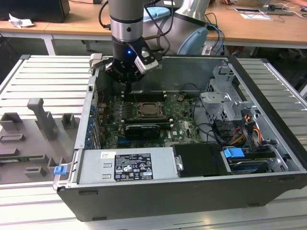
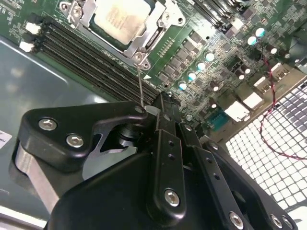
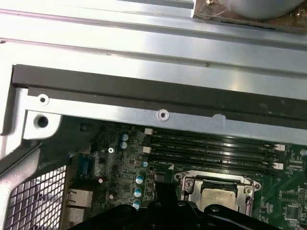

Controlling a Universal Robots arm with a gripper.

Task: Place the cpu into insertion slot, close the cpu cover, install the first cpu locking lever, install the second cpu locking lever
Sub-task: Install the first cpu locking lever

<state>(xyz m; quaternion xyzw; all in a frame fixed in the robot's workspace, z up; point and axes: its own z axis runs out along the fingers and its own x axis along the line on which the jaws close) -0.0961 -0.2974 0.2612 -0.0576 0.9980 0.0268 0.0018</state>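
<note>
The cpu (image 2: 119, 17) is sitting in the insertion slot (image 3: 188, 187) under the cpu cover (image 2: 146, 36). Beside the slot the gripper (image 2: 165, 99) is hovering, fingers pressed together, seemingly empty.

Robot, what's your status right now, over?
Gripper shut, tips beside the upright locking lever. Cpu seated under the closed cpu cover. Memory slots alongside, not in the way.

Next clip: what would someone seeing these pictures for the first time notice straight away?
The open computer case on the slatted table, its green board laid bare, dominates the exterior view. The gripper hangs over the board's far side, just beyond the cpu in that view. In the second wrist view the pale cpu sits framed by the silver cpu cover, a thin wire lever running from it toward the gripper.
</note>
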